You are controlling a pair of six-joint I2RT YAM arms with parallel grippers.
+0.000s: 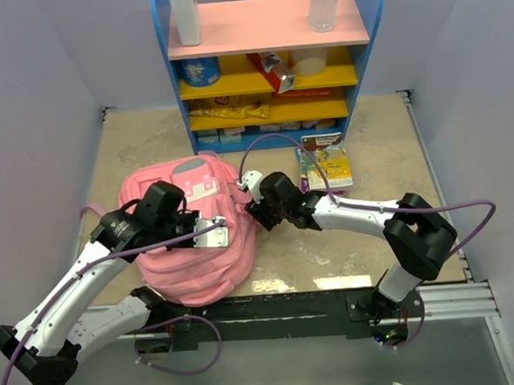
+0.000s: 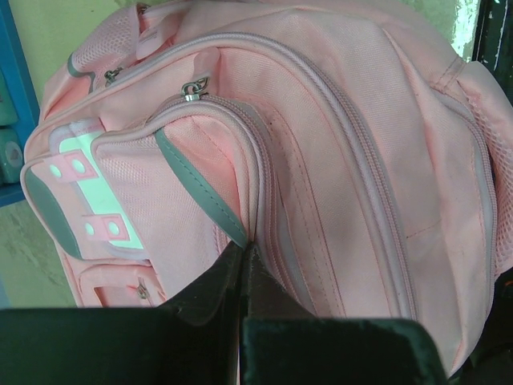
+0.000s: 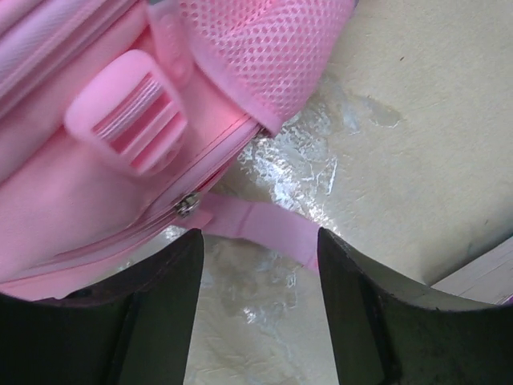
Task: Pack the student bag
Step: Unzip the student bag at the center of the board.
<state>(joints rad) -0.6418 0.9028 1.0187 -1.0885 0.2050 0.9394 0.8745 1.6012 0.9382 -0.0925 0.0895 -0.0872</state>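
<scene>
So the bag (image 1: 186, 249) is lying on the table (image 1: 373, 238) with its front pockets up, under the left gripper (image 2: 244, 258) and just beside the right one. The left arm is reaching in from its base with the elbow low. Its forearm is angling up over the near part of the bag, and the gripper is sitting right on the fabric. Its jaws are pressing tight together, tips touching the bag at the zip seam of a front pocket. Can't tell whether they're actually catching any cloth.

The right arm is sitting folded, elbow sticking out to its own side, forearm running low across the table toward the bag. The right gripper (image 3: 260, 238) is pointing down at the tabletop with its jaws standing well apart, gripping nothing. A pink strap (image 3: 264, 223) is lying flat right between the fingertips. The bag's side, with its buckle (image 3: 128, 112), is sitting just past one finger.
</scene>
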